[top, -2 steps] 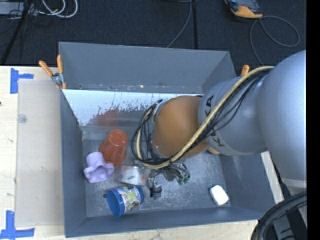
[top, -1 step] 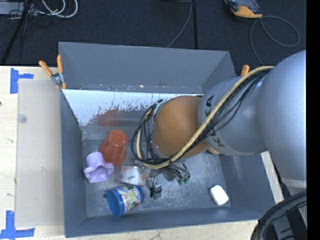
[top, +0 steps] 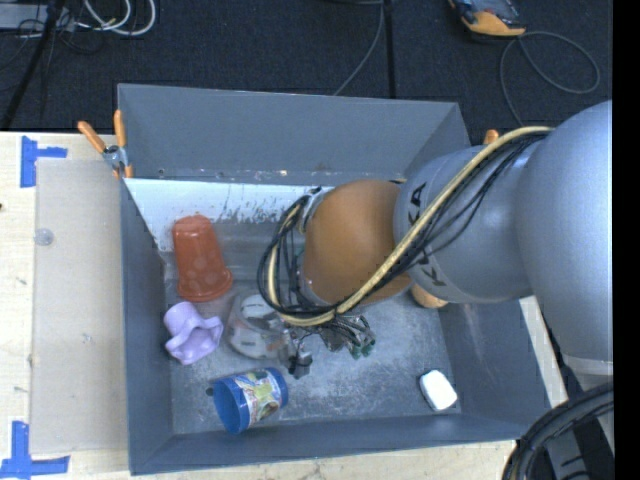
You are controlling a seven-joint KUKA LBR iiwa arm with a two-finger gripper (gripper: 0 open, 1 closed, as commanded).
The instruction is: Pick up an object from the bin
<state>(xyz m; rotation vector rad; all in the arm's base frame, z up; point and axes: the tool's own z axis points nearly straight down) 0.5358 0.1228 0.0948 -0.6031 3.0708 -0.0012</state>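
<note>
- Camera view: the arm, with its orange wrist cover and looped cables, reaches in from the right and hangs low over the middle of the grey metal bin (top: 150, 268).
- The claw (top: 300, 356) sits down near the bin floor; whether it is open or closed I cannot tell, as the wrist hides it.
- Just beside it, to the left, lies a pale, clear, rounded plastic thing (top: 250, 330), the nearest candidate. Nothing is seen gripped.
- Nearby are a soft lavender lump (top: 190, 333), an upturned terracotta plastic cup (top: 200, 258) and a blue cylindrical tub with a printed label (top: 248, 400). A small white block (top: 437, 389) lies well apart, at the right.
- Judgement: the descent looks done, while the grasp and lift are left, since all the things rest on the floor.
</note>
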